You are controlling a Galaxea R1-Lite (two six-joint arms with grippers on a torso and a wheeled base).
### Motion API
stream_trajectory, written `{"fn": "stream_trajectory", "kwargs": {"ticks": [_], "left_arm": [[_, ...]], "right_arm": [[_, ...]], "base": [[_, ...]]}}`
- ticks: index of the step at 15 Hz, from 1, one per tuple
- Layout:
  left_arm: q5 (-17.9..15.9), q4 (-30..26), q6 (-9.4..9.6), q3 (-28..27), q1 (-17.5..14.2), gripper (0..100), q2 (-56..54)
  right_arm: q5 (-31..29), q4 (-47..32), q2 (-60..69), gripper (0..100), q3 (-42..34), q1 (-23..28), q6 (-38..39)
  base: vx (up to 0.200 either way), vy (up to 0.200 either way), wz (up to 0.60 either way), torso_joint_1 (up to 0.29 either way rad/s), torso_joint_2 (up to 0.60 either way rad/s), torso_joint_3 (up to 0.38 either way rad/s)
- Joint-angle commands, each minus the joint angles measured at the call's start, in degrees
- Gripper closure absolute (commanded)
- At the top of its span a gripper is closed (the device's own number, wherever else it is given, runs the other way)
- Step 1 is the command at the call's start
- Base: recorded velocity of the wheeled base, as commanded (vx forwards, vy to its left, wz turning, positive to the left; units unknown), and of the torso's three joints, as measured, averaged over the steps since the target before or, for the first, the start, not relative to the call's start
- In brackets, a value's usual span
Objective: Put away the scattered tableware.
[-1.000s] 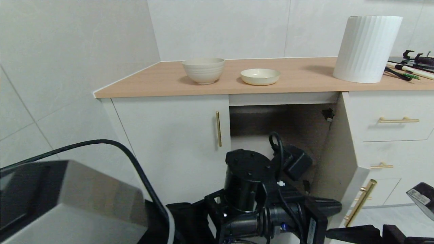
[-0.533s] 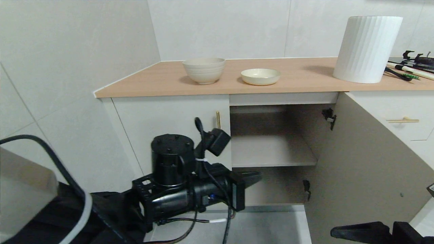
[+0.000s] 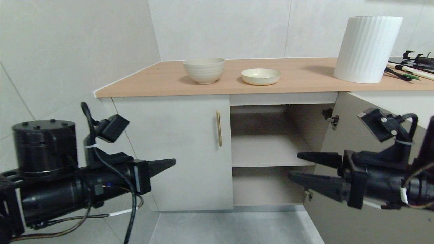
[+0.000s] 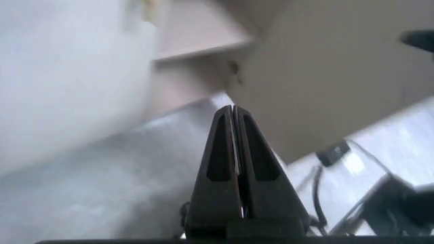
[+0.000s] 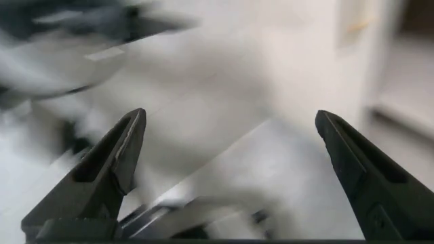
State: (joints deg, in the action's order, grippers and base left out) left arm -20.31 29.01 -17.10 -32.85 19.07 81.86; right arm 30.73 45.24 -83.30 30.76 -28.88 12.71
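A ribbed cream bowl (image 3: 204,70) and a shallow cream dish (image 3: 260,76) stand on the wooden countertop (image 3: 159,83). Below them the cupboard (image 3: 268,149) is open, its right door (image 3: 359,210) swung out and its left door (image 3: 176,149) shut. My left gripper (image 3: 171,163) (image 4: 233,115) hangs low in front of the left door, fingers pressed together and holding nothing. My right gripper (image 3: 294,167) (image 5: 230,129) is in front of the open door at shelf height, pointing left, fingers spread wide and empty.
A tall white ribbed container (image 3: 368,49) stands at the counter's right. Behind it lie several utensils (image 3: 408,67). Tiled walls close off the left side and back. The cupboard has an inner shelf (image 3: 268,152) and a grey tiled floor (image 3: 230,227) lies in front.
The cupboard's right door has swung fully open. My left arm has drawn back to the left, away from the opening. My right arm has come up into view from the lower right.
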Motion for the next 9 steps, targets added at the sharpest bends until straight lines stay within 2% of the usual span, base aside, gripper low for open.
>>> {"fn": "stream_trajectory", "kwargs": {"ticks": [1,3,4,5,6,7,9], "left_arm": [[0.1,-4.3,0.05,-3.7,-4.6,100,-8.3],[0.1,-7.0,0.05,-5.5,-5.3,100,-9.7],[0.1,-8.8,0.05,-6.3,-5.4,100,-10.0],[0.1,-9.3,0.05,-6.3,-5.4,100,-9.8],[0.1,-9.3,0.05,-6.2,-5.4,100,-9.6],[0.1,-9.3,0.05,-6.1,-5.4,0,-9.4],[0.1,-8.6,-0.21,-6.4,-5.4,0,-8.6]], "right_arm": [[-0.7,-4.2,-9.3,0,8.9,6.1,-1.6],[-9.5,-8.2,-12.8,0,13.8,6.1,-3.2],[-22.1,-10.2,-15.4,0,16.0,4.1,-5.3],[-25.9,-10.4,-14.1,0,15.6,1.5,-5.5],[-25.7,-11.1,-11.5,0,14.7,0.9,-5.5],[-25.7,-13.2,-9.4,0,14.2,0.5,-5.5],[-25.6,-19.2,-4.9,0,14.0,0.4,-5.4]], "base": [[0.0,0.0,0.0,0.0,0.0,0.0],[0.0,0.0,0.0,0.0,0.0,0.0],[0.0,0.0,0.0,0.0,0.0,0.0],[0.0,0.0,0.0,0.0,0.0,0.0],[0.0,0.0,0.0,0.0,0.0,0.0],[0.0,0.0,0.0,0.0,0.0,0.0],[0.0,0.0,0.0,0.0,0.0,0.0]]}}
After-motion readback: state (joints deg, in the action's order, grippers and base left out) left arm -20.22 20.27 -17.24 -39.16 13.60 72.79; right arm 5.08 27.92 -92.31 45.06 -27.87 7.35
